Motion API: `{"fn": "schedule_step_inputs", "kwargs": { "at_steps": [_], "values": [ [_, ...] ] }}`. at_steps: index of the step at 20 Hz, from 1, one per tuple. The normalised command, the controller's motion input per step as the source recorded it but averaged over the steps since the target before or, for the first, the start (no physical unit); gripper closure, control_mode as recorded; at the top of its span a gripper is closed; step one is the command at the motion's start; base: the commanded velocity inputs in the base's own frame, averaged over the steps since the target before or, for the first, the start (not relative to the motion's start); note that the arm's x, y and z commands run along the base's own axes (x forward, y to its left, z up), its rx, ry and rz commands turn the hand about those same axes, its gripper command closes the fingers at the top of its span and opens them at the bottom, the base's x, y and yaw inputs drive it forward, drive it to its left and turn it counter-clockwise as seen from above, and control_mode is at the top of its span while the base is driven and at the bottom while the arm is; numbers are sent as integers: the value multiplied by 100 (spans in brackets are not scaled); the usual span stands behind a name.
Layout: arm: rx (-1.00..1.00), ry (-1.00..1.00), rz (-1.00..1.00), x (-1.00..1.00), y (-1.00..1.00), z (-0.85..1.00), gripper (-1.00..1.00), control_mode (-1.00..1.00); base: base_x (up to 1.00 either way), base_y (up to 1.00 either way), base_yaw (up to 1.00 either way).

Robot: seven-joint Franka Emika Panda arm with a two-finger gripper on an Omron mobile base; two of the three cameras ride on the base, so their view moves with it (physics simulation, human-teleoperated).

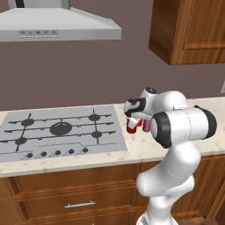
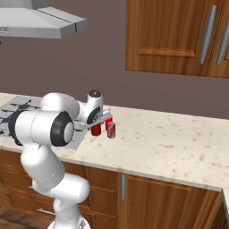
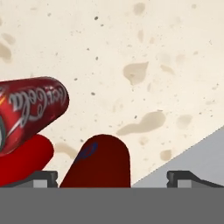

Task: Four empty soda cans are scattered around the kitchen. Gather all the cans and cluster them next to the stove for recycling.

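In the hand view, the end effector (image 3: 112, 177) stands with its two dark tips far apart at the bottom edge, left and right, clamped on nothing. Between them rises a dark red can (image 3: 99, 164), close to the lens at bottom centre, with clear gaps to both tips. Left of it, a red can with white script (image 3: 33, 111) fills the left middle of the frame, and a third red shape (image 3: 24, 159) sits under it at lower left; how these two touch cannot be told. Behind them spreads the speckled beige tabletop (image 3: 144, 57), and a grey corner of the stove (image 3: 197, 157) cuts into the lower right.

In the left base view, the white arm climbs from the lower right, and the end effector (image 1: 134, 118) hangs over the red cans (image 1: 132, 126) at frame centre, on the tabletop (image 1: 145, 149) just right of the stove (image 1: 61, 132), which fills the left middle. In the right base view, the end effector (image 2: 102, 121) sits left of centre above one can (image 2: 95, 129), with another can (image 2: 111, 129) just beside it on the right, both near the stove's edge (image 2: 78, 136)

Farther back, the grey range hood (image 1: 57, 26) hangs at upper left and a wooden wall cabinet (image 1: 193, 30) at upper right
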Motion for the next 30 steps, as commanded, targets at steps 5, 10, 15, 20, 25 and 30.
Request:
{"fn": "schedule_step_inputs", "kwargs": {
  "at_steps": [5, 10, 15, 20, 25, 30],
  "values": [
    [0, -3, 1, -14, 0, 27, -100, -100, 0, 0, 0],
    [0, -2, 2, -30, 0, 31, -100, -100, 0, 0, 0],
    [0, -1, 1, -42, 0, 24, -100, -100, 0, 0, 0],
    [-3, 0, 6, -52, 0, 18, -100, -100, 0, 0, 0],
    [-4, 5, 9, -50, 0, 30, -100, -100, 0, 0, 0],
    [-8, 10, 13, -53, 0, 26, -100, -100, 0, 0, 0]
  ]
}}
